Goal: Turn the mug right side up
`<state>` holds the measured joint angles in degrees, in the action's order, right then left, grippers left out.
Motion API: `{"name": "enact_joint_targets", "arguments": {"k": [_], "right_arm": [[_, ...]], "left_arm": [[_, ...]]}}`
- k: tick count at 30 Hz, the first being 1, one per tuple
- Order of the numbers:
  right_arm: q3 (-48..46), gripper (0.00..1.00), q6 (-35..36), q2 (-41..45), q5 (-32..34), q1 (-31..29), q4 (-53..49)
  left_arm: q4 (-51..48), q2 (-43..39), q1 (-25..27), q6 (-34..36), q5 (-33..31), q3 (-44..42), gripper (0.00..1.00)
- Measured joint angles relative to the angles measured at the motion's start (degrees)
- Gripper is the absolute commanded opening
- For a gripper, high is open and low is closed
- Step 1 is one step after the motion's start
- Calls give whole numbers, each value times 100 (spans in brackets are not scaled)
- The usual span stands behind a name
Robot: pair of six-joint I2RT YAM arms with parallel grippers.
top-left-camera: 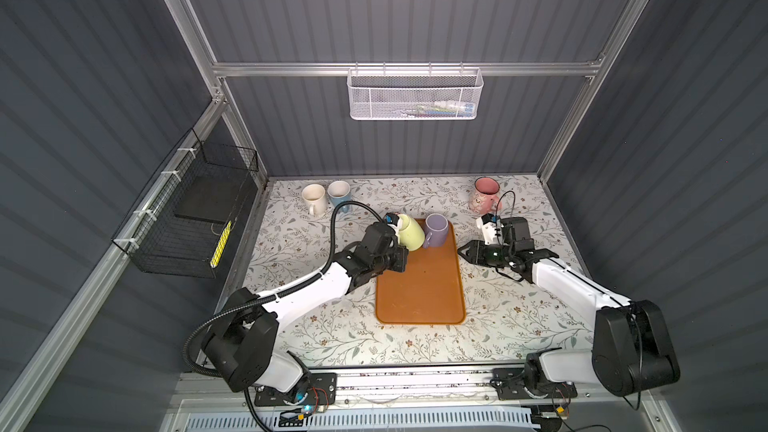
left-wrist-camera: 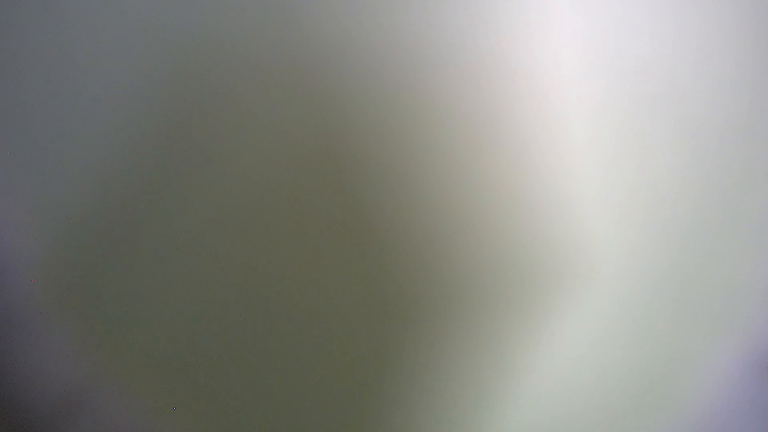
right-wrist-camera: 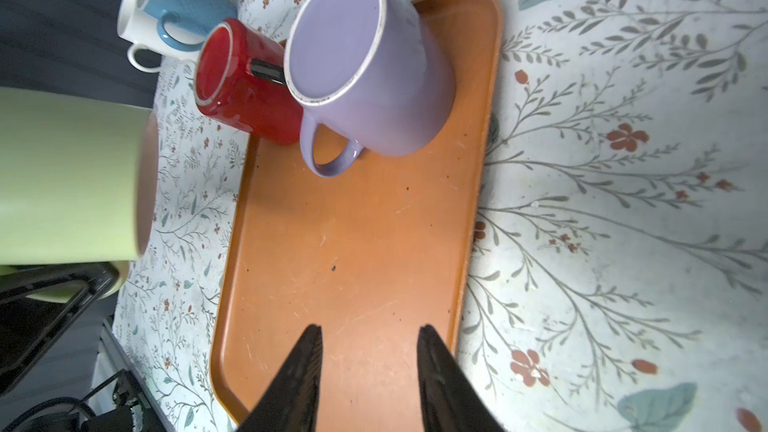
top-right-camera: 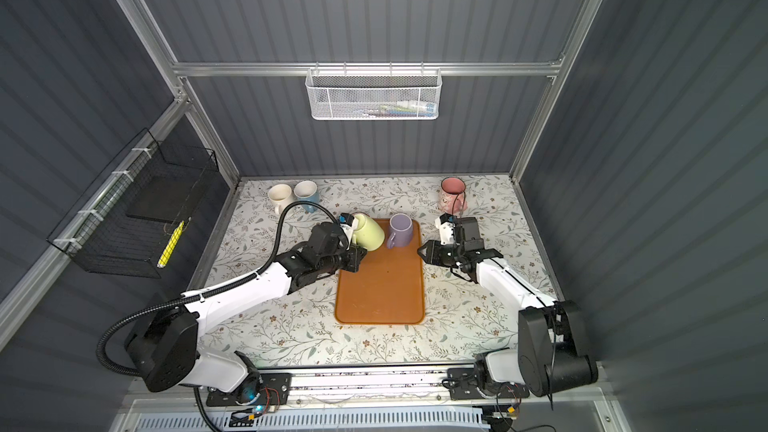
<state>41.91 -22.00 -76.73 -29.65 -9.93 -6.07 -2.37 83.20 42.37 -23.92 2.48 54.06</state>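
the green mug (top-left-camera: 410, 233) is up off the table, tipped on its side over the far left corner of the tray (top-left-camera: 419, 292). my left gripper (top-left-camera: 394, 226) has it pinched with the jaws almost together, but the mug and arm hide where they bite. the left wrist view is just a grey-green blur. in the right wrist view the green mug (right-wrist-camera: 70, 176) is cut off at the edge. a red mug (right-wrist-camera: 245, 89) sits bottom-up beside the purple mug (right-wrist-camera: 365, 68), which is bottom-up on the tray. i can't find the red one in the top views. my right gripper (right-wrist-camera: 370, 328) hangs by the tray's right side, jaws spread, nothing between them.
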Motion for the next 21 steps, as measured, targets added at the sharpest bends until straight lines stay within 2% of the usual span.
{"name": "enact_joint_targets", "arguments": {"k": [8, 15, 21], "right_arm": [[-535, 41, -470, 345, -1106, 444, 1104], [-905, 41, -1040, 472, -1987, 566, 2402], [-1110, 41, -1801, 444, -2573, 566, 3993]], "left_arm": [[295, -44, -223, 153, 977, -2, 0], [726, 103, -330, 168, 1932, 57, 0], [1364, 404, -376, -68, 2597, 205, 0]]}}
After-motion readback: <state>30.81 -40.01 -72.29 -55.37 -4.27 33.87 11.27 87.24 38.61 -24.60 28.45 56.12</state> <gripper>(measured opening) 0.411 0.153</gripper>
